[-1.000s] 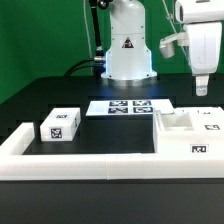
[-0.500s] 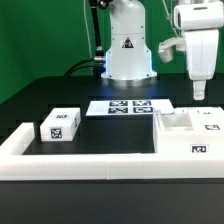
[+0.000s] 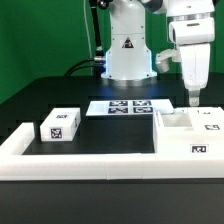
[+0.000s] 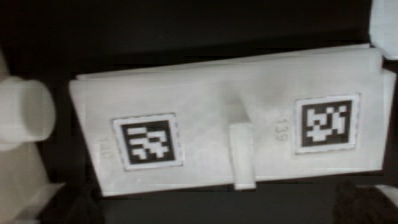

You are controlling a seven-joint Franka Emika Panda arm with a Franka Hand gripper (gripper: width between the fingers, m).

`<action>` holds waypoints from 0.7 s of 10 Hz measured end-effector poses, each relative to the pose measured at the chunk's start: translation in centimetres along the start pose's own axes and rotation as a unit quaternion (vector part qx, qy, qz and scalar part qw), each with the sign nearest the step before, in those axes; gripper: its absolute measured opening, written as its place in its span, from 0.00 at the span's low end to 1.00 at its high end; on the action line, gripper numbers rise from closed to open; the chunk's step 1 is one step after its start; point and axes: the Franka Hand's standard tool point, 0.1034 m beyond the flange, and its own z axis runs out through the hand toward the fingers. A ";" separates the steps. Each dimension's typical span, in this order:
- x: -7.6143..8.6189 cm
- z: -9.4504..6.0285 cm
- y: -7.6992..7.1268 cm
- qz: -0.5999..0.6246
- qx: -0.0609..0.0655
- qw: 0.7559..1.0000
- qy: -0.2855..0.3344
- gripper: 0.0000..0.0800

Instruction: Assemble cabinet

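Observation:
The cabinet body (image 3: 190, 138), a large white box with open square compartments and tags on its front, stands at the exterior view's right. My gripper (image 3: 192, 98) hangs just above its back part, empty. In the wrist view the cabinet (image 4: 231, 85) fills the picture, with two tags and a raised divider between them. The gripper (image 4: 205, 212) shows only as dark fingers at the two corners, wide apart, so it is open. A smaller white tagged box (image 3: 60, 125) lies apart at the exterior view's left.
A long low white L-shaped rail (image 3: 90, 165) runs along the front and up the left side. The marker board (image 3: 128, 106) lies in front of the robot base (image 3: 128, 55). A white rounded shape (image 4: 18, 110) shows beside the cabinet in the wrist view.
The gripper has moved down and toward the exterior view's left, from a little higher and further right to just above the cabinet's back. The parts have not moved.

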 end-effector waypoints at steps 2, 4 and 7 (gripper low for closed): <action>-0.7 1.2 -0.5 0.004 0.011 1.000 0.000 0.81; -1.0 2.9 -1.1 0.010 0.019 1.000 0.006 0.81; -0.2 3.4 -1.1 0.010 0.007 1.000 0.018 0.81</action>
